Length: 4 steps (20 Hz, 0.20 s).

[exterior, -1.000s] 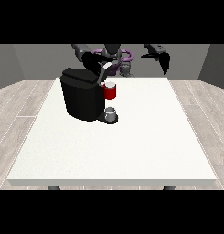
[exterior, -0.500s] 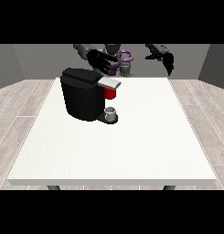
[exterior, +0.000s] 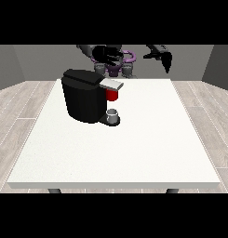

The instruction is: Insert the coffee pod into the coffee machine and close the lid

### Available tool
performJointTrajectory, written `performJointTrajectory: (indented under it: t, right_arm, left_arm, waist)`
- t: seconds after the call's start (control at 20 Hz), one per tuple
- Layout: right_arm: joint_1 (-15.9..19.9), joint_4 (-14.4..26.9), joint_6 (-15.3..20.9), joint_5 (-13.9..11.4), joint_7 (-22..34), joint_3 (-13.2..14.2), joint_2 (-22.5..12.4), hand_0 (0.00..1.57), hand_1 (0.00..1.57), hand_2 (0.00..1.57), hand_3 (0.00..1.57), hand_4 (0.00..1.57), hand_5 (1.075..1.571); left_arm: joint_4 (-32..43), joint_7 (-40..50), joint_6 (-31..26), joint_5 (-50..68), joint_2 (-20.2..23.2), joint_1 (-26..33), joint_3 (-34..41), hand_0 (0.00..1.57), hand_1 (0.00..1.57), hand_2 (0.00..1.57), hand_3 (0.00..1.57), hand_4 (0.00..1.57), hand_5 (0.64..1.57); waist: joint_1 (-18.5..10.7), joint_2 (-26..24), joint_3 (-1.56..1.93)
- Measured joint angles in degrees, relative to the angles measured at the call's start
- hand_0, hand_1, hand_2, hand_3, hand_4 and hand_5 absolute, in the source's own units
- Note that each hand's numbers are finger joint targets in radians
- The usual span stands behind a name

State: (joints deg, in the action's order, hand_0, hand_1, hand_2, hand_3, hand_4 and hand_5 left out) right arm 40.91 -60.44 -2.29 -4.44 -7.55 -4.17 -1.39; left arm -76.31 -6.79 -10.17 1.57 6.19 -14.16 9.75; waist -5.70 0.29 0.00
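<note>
The black coffee machine (exterior: 86, 98) stands on the table's far left part. Its grey lid (exterior: 111, 84) lies flat over a red thing at the machine (exterior: 112, 95). A small grey thing (exterior: 113, 115) sits on the machine's base under the spout. The hand at the view's left (exterior: 108, 53) hovers above and behind the machine, clear of the lid, with its fingers spread and holding nothing. The hand at the view's right (exterior: 164, 56) hangs in the air over the table's far edge, fingers pointing down, also holding nothing.
The white table (exterior: 134, 148) stretches wide towards the camera in front of the machine. The robot's purple and grey body (exterior: 120, 67) stands behind the far edge.
The lid, tilted up a second ago, has come down flat. The hand at the view's left has lifted up and away from it. The other hand has barely shifted.
</note>
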Motion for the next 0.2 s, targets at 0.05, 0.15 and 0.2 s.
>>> performJointTrajectory:
  t: [0.05,0.15,0.2]
  right_arm:
    - [-2.02,-0.87,-0.48,1.21,-0.76,-0.78,0.3,0.0,0.0,0.0,0.0,0.29,1.571]
    - [-6.01,-2.29,-1.27,3.31,-2.16,-1.23,0.7,0.0,0.0,0.0,0.0,0.25,1.571]
    - [-8.31,-3.07,-1.09,4.27,-2.61,-2.11,0.86,0.0,0.0,0.0,0.0,0.16,1.571]
  left_arm:
    - [0.26,-0.42,0.37,-0.13,-0.25,0.54,0.04,0.0,0.0,0.0,0.0,0.21,1.571]
    - [0.27,-1.04,0.41,-0.01,-0.42,2.21,0.17,0.0,0.0,0.0,0.0,0.19,1.571]
    - [0.63,-1.81,0.48,-0.05,-0.72,3.09,0.16,0.0,0.0,0.0,0.0,0.19,1.571]
  waist:
    - [0.76,-0.85,-0.01]
    - [1.92,-2.63,-0.01]
    - [2.69,-3.41,0.0]
